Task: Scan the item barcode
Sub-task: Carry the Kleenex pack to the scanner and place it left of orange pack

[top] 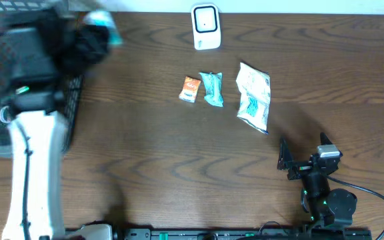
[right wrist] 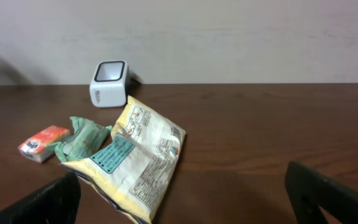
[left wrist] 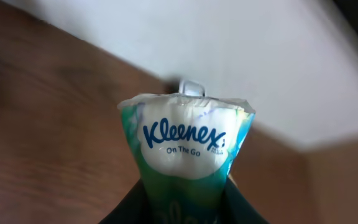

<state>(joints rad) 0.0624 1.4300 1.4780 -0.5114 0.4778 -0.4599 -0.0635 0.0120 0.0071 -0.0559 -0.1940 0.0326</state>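
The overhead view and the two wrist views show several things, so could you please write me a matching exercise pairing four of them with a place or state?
Things:
1. Kleenex pack
2. scanner
3. orange packet
4. right gripper

Place or state:
A. open, holding nothing
B. lying just left of the green packet
C. held in the left gripper
D. standing at the far edge of the table

Pairs: 1-C, 2-D, 3-B, 4-A.
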